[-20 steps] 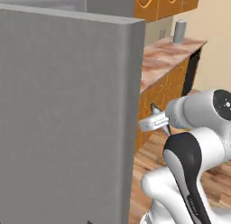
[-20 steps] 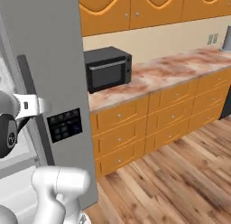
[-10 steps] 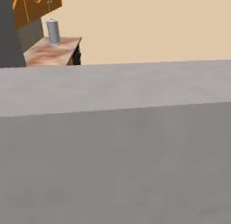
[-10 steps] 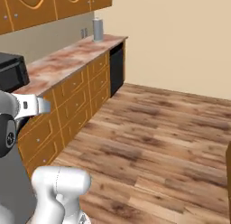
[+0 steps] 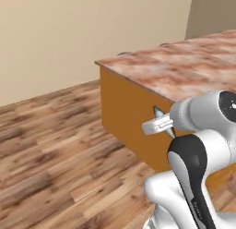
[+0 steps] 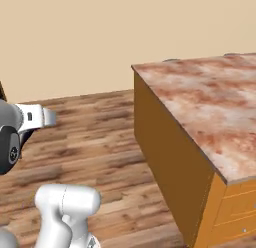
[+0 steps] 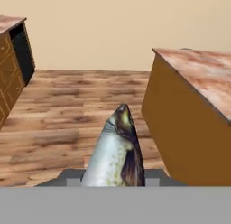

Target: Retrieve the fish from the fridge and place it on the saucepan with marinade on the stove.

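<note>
Fish (image 7: 118, 151) clamped in the jaws, pointing toward wooden floor (image 7: 67, 110).

The fish (image 7: 116, 153), silvery-grey with a dark back and yellowish snout, stuck out lengthwise from the clamped gripper (image 7: 113, 180), head pointing away above the wooden floor.

Everything around me is evenly and softly lit, with no clear light source and no glare. My arm (image 5: 198, 159) has smooth shading. The counter (image 6: 200, 92) casts hardly any shadow on the floor (image 5: 55, 145). All my views are soft and low in detail, with blurry wood grain; edges show no bending.
</note>
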